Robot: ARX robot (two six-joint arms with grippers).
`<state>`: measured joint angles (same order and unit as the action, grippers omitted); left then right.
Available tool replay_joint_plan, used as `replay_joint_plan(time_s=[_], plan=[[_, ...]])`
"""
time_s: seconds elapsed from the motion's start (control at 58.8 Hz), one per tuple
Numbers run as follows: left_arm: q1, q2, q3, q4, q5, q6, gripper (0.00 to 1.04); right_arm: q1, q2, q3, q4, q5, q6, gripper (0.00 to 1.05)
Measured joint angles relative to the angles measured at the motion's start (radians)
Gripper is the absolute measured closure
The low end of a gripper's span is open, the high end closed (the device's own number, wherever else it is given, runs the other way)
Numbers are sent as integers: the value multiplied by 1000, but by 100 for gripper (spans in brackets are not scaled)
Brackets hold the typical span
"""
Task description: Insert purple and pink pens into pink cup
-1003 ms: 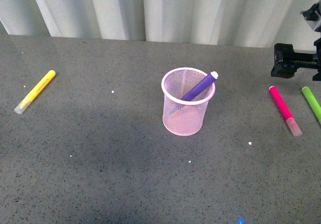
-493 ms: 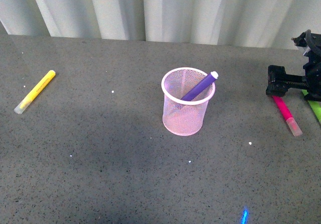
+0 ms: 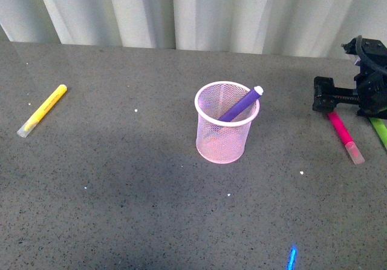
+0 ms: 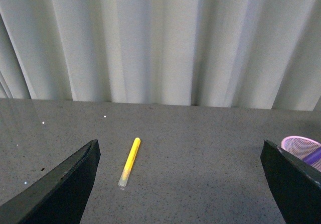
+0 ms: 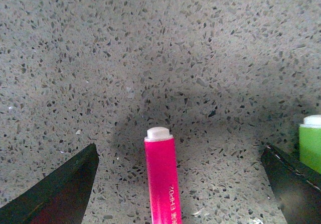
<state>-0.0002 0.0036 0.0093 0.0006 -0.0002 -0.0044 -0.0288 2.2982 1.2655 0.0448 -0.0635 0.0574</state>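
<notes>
Fingers point(image 5: 55, 194) of right gripper point(image 3: 322, 94), spread apart, have come down over the end of pink pen point(image 3: 342, 131).

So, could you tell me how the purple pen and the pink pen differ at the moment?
The purple pen is dark violet; the pink pen is magenta. The purple pen leans tilted inside the pink cup, its tip above the rim; the pink pen lies flat on the table, apart from the cup. Both look like the same short, thick marker type.
</notes>
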Motion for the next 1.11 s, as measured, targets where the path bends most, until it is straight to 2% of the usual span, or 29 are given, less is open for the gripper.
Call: replay_joint_plan(time_s=[0.323, 0.867, 0.952, 1.105], plan=[[0, 0, 0, 0, 0, 0, 7, 1, 4, -8, 46, 5, -10, 9], [0, 0, 0, 0, 0, 0, 7, -10, 14, -16, 64, 5, -21, 89], [0, 0, 0, 0, 0, 0, 7, -13, 14, -18, 68, 4, -19, 93], [0, 0, 0, 0, 0, 0, 7, -17, 14, -18, 70, 5, -16, 93]])
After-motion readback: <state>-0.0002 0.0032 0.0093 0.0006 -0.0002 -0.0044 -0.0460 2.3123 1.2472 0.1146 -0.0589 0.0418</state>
